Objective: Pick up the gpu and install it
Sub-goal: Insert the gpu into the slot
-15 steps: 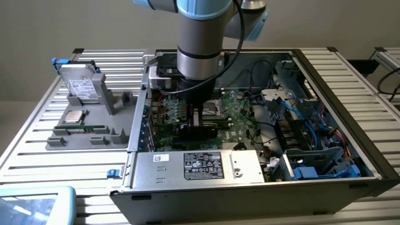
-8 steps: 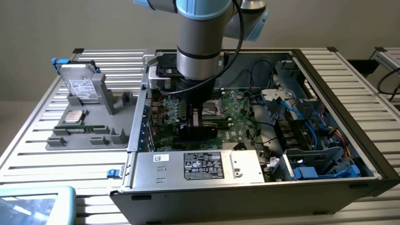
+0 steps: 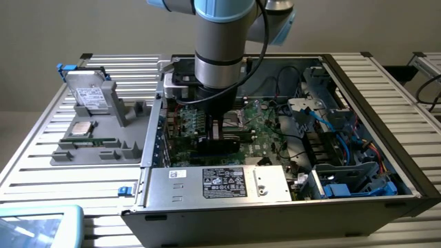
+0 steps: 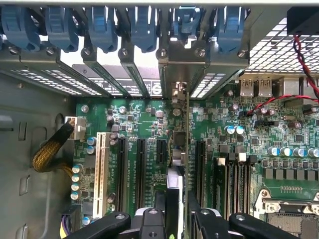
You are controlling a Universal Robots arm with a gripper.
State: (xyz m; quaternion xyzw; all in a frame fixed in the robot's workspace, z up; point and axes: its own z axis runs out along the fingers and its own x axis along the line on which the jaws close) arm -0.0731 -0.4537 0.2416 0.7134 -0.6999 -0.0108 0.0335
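The gpu (image 3: pixel 219 146) stands on edge as a black card inside the open computer case (image 3: pixel 375 98), low over the green motherboard (image 3: pixel 265 124). My gripper (image 3: pixel 218 129) reaches straight down into the case and is shut on the card's upper edge. In the wrist view the gpu (image 4: pixel 178 149) appears edge-on as a thin line between my fingers (image 4: pixel 202 221). Its metal bracket sits against the rear slot openings. It runs along the black expansion slots (image 4: pixel 141 169) of the motherboard (image 4: pixel 144 119). Whether the card is seated in a slot I cannot tell.
A grey tray (image 3: pixel 131 132) outside the case on the exterior view's left holds a metal drive (image 3: pixel 90 95), a processor (image 3: pixel 81 128) and a green memory stick (image 3: pixel 86 140). The power supply box (image 3: pixel 220 183) lies at the case front. Cables and blue brackets (image 3: pixel 344 170) crowd the right side. Blue slot latches (image 4: pixel 99 25) line the rear wall.
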